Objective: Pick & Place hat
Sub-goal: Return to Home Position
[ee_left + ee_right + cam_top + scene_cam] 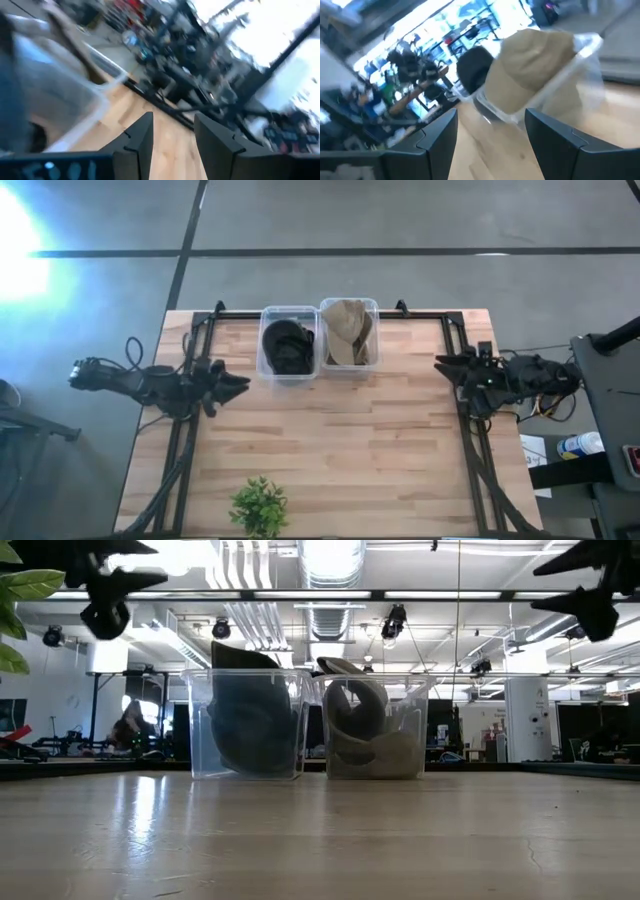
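Note:
A black hat (pixel 288 345) lies in the left clear bin (pixel 266 370) at the table's far edge. A tan hat (pixel 348 332) lies in the right clear bin (pixel 372 308) beside it; both also show in the low view, the black hat (pixel 248 725) and the tan hat (pixel 365 730). My left gripper (pixel 240 385) is open and empty, above the table left of the bins. My right gripper (pixel 442 367) is open and empty, above the table right of the bins; the right wrist view shows the tan hat (pixel 535 65) ahead of it.
A small green plant (pixel 260 507) stands at the table's near edge, left of centre. Black frame rails (pixel 185 450) run along the table's left and right sides. Bare wood lies between the bins and the plant.

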`<state>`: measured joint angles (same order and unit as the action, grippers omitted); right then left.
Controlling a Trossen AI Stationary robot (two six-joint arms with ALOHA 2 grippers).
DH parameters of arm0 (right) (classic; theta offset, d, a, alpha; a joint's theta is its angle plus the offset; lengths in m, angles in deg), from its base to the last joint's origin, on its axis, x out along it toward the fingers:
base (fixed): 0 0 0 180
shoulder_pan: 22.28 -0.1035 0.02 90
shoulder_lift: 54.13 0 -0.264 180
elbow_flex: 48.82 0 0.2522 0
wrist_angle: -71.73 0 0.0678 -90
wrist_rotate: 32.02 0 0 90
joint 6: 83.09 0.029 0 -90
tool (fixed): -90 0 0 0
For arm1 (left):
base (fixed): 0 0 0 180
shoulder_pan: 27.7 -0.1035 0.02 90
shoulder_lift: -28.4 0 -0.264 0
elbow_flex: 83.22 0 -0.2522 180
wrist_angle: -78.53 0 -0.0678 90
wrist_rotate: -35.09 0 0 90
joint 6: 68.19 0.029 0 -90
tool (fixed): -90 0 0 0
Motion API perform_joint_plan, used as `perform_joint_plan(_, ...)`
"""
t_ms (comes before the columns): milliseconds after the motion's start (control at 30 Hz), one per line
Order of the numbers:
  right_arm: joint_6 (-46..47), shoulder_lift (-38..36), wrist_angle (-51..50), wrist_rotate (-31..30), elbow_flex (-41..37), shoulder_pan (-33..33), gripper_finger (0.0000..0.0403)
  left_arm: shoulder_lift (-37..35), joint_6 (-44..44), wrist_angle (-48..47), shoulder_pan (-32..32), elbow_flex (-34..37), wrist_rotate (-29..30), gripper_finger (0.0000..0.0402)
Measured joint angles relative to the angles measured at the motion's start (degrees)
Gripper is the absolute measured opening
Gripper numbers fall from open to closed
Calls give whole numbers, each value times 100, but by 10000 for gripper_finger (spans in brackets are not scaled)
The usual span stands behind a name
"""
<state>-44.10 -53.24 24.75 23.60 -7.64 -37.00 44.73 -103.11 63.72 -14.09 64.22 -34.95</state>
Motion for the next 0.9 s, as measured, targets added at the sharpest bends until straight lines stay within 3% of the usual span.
perform_joint_plan(100,368,-87,-196,-63,-23,0,226,-519,-340,-160,0,403,725,135)
perform_joint_plan(133,182,-70,-197,16,-15,0,226,-683,-784,-119,-5,538,843,135)
perform_joint_plan(200,-339,21,75,288,-25,0,226,-943,-851,-36,-2,818,813,135)
perform_joint_plan(433,-1396,-88,845,1612,-210,-1,226,-1628,552,1537,-7,1775,-1626,135)
perform_joint_plan(533,-1896,-88,1366,2056,-380,-2,226,-1603,900,1664,-4,1785,-2467,135)
perform_joint_plan(667,-2397,-88,1721,2286,-658,0,226,-1573,1255,1519,-14,1805,-2478,135)
perform_joint_plan(767,-2401,-55,1719,1898,-833,1,226,-1575,1420,1411,-15,1829,-2358,135)
perform_joint_plan(900,-2403,132,1793,1582,-1079,0,226,-1570,957,1420,-15,1832,-2241,135)
